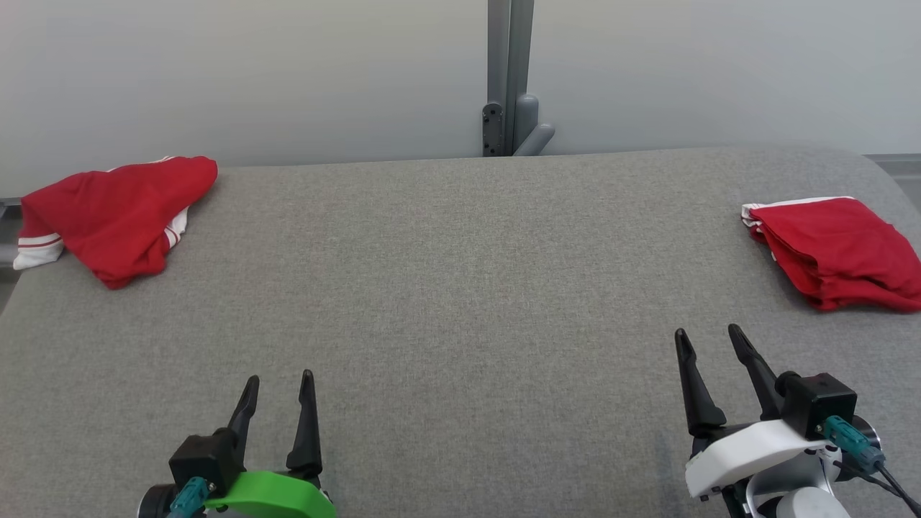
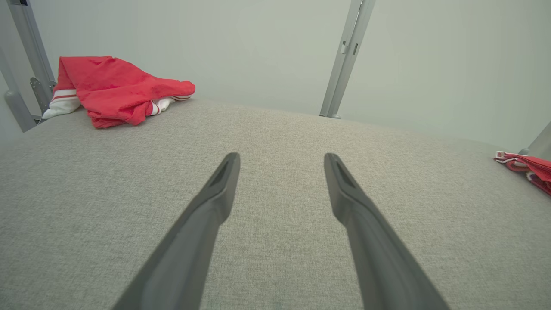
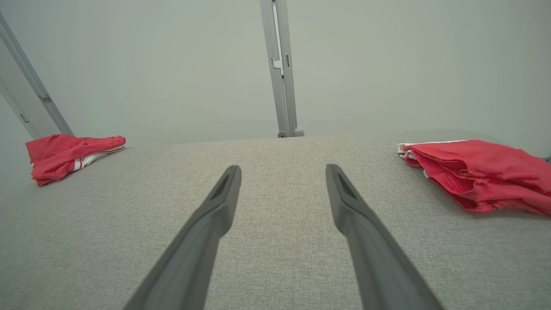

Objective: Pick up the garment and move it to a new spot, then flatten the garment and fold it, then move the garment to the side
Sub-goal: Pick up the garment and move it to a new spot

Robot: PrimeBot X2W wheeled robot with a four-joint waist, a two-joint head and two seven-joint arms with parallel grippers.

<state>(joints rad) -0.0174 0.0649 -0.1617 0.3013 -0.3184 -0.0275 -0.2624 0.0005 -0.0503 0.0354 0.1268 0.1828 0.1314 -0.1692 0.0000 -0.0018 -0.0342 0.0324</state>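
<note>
By the look of it you are at the very start of a cycle. Your left pincer (image 1: 280,376) and your right pincer (image 1: 706,330) both hover low over the near part of the worktop (image 1: 460,288), each with its fingers spread wide and nothing between them. The crumpled garment (image 1: 119,216) — red with white striped trim — lies in a heap at the far left corner, reaching to the left edge and well apart from either pincer. A second red piece, the folded garment (image 1: 838,248), sits at the right edge in tidy layers, near your right pincer but not touching it. I judge that one finished and set aside, so the heap on the left is the one to fetch. The next move calls for a long reach with the left arm to the far left. Pinch a raised fold of the cloth rather than the trim at the edge, then carry it to the open middle, where there is room to spread it. The surface is a grey woven fabric, smooth and rounded at the far right corner — cloth may drag on it rather than slide. Behind it stand a plain pale wall (image 1: 216,72) and a grey metal post (image 1: 509,72) at the far middle.
</note>
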